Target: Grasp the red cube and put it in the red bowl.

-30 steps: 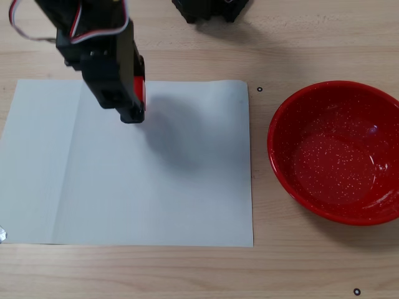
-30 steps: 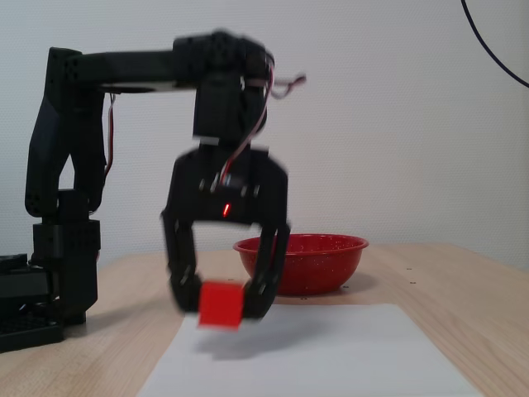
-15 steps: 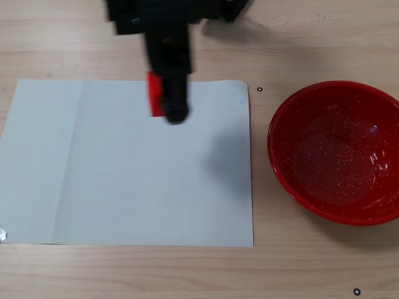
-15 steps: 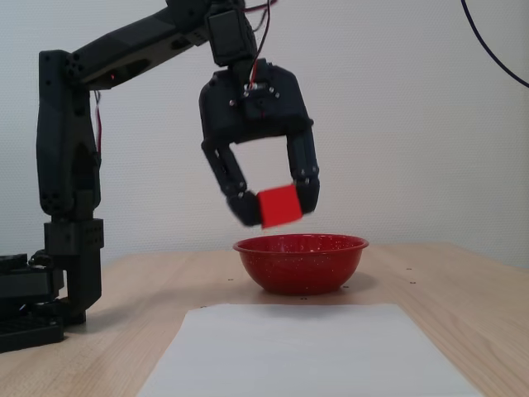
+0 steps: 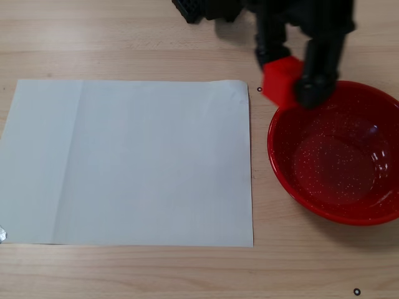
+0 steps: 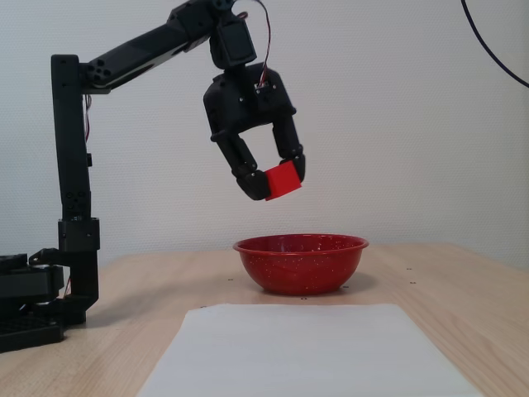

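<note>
The red cube (image 5: 280,80) (image 6: 281,179) hangs in the air, pinched between the fingers of my black gripper (image 5: 288,84) (image 6: 278,183), which is shut on it. The red bowl (image 5: 336,152) (image 6: 301,262) stands on the wooden table at the right. From above, the cube sits over the bowl's upper-left rim. From the side, it hangs well above the bowl, over its left half.
A white sheet of paper (image 5: 128,162) (image 6: 306,351) lies flat on the table left of the bowl. The arm's black base (image 6: 33,298) stands at the far edge (image 5: 209,9). Small black dots (image 5: 259,89) mark the wood.
The gripper has carried the cube from above the paper to the right, over the bowl's rim. It first rose from near the paper to well above bowl height.
</note>
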